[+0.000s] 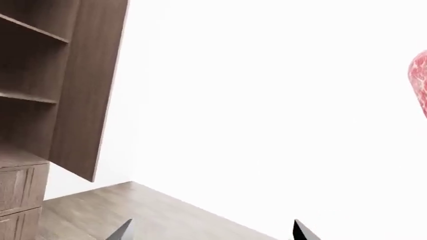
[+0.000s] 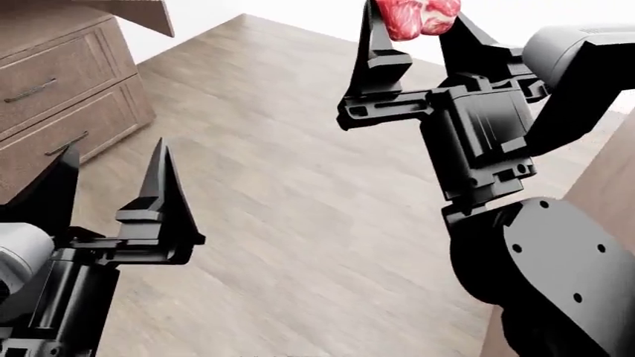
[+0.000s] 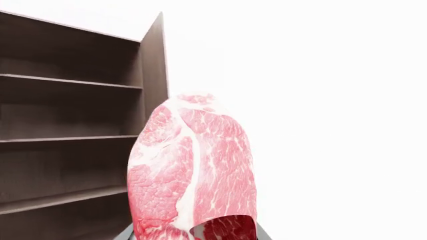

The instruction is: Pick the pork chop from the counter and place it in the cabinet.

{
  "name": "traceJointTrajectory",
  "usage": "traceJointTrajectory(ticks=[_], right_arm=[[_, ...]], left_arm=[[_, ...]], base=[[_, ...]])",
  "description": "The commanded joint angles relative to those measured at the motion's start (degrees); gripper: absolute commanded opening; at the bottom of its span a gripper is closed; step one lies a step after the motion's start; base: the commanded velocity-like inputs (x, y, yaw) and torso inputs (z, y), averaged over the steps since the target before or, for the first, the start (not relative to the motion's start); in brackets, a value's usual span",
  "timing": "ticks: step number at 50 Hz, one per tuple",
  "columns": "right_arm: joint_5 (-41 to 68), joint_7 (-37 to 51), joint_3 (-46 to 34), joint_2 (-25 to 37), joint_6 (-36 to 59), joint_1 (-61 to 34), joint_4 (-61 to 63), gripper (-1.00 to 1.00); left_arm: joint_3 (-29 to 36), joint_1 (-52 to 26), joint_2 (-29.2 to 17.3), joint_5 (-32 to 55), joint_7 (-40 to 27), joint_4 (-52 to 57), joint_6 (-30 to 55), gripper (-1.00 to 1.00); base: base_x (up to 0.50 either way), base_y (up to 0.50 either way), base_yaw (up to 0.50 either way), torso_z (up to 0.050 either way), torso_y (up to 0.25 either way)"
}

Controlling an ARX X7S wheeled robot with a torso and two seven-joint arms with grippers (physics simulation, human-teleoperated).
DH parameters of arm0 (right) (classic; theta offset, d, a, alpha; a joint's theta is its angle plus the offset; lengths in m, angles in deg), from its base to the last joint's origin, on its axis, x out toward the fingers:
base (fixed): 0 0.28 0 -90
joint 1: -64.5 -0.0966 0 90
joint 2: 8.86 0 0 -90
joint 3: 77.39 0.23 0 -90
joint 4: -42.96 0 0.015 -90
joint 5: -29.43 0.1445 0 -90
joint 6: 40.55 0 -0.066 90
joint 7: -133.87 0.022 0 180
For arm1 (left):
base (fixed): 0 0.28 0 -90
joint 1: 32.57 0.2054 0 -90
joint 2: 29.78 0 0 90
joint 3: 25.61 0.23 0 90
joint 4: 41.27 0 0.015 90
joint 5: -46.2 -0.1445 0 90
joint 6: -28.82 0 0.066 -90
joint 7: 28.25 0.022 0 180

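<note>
My right tool [image 2: 417, 33] is clamped on the pork chop [image 2: 415, 16], held high in the air right of the cabinet [image 3: 67, 125]; my left tool [image 2: 109, 178] gapes empty. Gripped only by its lower end, the glossy meat may slip out before reaching a shelf [image 3: 67, 80]

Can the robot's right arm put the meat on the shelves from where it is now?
No. The right gripper holds the pork chop up in the air, facing the blank wall, with the open cabinet off to the left. Nothing shows between the meat and the bare shelves, but the robot needs to move closer first.
</note>
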Motion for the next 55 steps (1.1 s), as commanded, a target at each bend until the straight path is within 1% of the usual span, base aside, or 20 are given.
traceJointTrajectory(ticks=[1,6,9,22,55], right_arm=[[-0.80,-2.33,1.25,-0.23,-2.28,0.74,-1.51,-1.00],[-1.71,-3.73,0.67,-0.65,-3.67,1.59,-3.15,-1.00],[-1.68,-3.67,0.58,-0.52,-3.42,1.14,-3.08,-1.00],[-2.28,-3.23,-0.26,-1.16,-3.20,-0.19,-3.49,-1.00],[-4.43,-3.70,-0.11,-1.08,-5.63,0.40,-7.67,-1.00]], left_arm=[[2.26,-0.94,4.83,-2.70,3.86,-3.87,-3.77,1.00],[4.77,-3.03,8.66,-4.68,7.26,-7.47,-5.84,1.00],[5.63,-4.40,9.51,-4.67,7.79,-7.89,-5.71,1.00],[3.49,-4.49,9.03,-2.00,7.92,-7.50,-7.49,1.00],[2.70,-4.03,8.93,-1.18,7.70,-9.42,-8.42,1.00]], base=[[0.00,0.00,0.50,0.000,0.000],[0.00,0.00,0.50,0.000,0.000],[0.00,0.00,0.50,0.005,0.000],[0.00,0.00,0.50,0.000,0.000],[0.00,0.00,0.50,0.000,0.000]])
